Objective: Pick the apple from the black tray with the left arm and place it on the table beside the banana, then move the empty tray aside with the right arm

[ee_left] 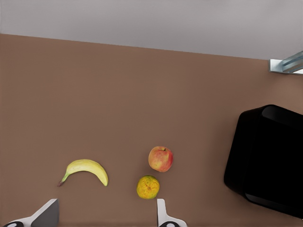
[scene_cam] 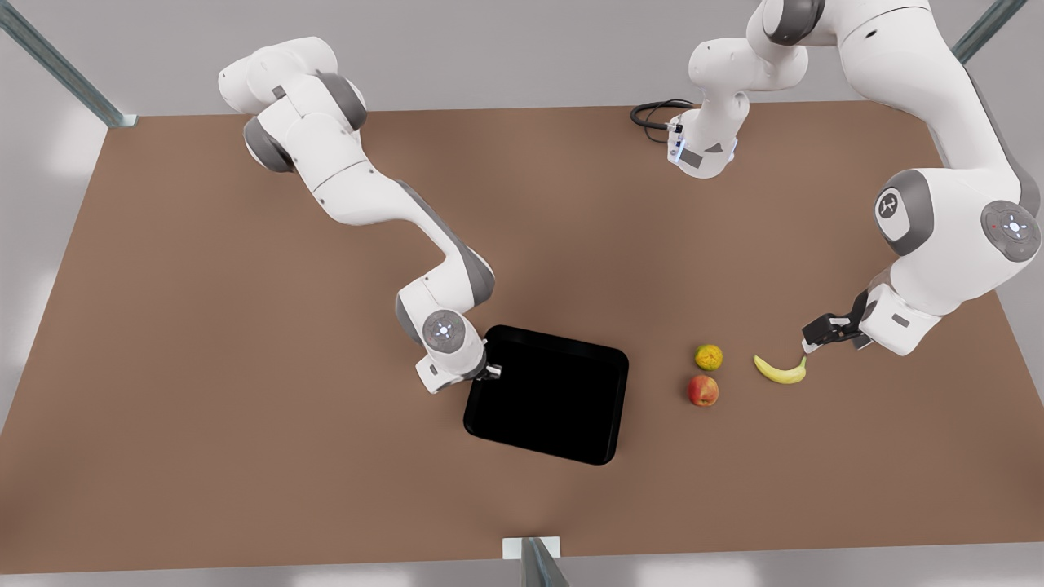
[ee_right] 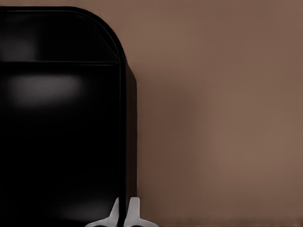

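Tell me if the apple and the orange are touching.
Apart. The left wrist view shows a strip of bare table between the apple and the orange; the front view agrees.

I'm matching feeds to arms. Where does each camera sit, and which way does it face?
Front view: high above the table, looking down on both arms, black tray, apple, banana.
Left wrist view: on the open left hand, facing banana and apple, black tray beyond.
Right wrist view: on the right hand, shut on the black tray's rim.
Shared: all three show the black tray.
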`<state>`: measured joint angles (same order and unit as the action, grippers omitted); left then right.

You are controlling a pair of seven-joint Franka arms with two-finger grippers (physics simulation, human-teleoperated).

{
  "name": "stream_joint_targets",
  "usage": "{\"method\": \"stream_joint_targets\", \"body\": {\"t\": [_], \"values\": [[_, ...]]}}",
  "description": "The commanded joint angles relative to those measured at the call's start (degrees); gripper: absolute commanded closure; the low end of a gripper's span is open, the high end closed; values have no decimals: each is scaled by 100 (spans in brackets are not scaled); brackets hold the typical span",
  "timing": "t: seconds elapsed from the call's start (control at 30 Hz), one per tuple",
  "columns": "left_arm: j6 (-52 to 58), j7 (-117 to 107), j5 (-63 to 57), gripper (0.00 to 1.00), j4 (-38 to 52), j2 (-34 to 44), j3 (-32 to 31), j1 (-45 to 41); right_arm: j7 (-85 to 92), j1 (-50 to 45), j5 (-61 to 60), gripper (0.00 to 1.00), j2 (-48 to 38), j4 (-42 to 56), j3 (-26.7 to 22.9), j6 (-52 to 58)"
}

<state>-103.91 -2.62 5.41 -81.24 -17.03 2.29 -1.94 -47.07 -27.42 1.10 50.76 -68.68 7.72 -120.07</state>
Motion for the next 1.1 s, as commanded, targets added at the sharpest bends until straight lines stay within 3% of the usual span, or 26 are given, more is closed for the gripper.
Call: {"method": "stream_joint_targets", "body": {"t": [0.0,0.27,0.47,0.6,0.77,1.07], "values": [[2,-28,-5,0,3,7,0,0,22,0,-4,85,-58,12,2,203],[2,-28,-5,0,3,7,0,-9,873,255,-285,85,-716,12,-130,1547],[2,-28,-5,0,3,7,0,-9,3019,264,-690,85,-910,21,-1307,2321],[2,-28,-5,0,3,7,0,-9,4820,290,-1209,84,-928,21,-2300,2409],[2,-20,-13,0,3,7,0,-17,6578,308,-1200,84,-901,21,-3153,2427],[2,-37,-242,0,56,7,17,-9,7985,940,-1200,84,-445,12,-3250,1469]]}}
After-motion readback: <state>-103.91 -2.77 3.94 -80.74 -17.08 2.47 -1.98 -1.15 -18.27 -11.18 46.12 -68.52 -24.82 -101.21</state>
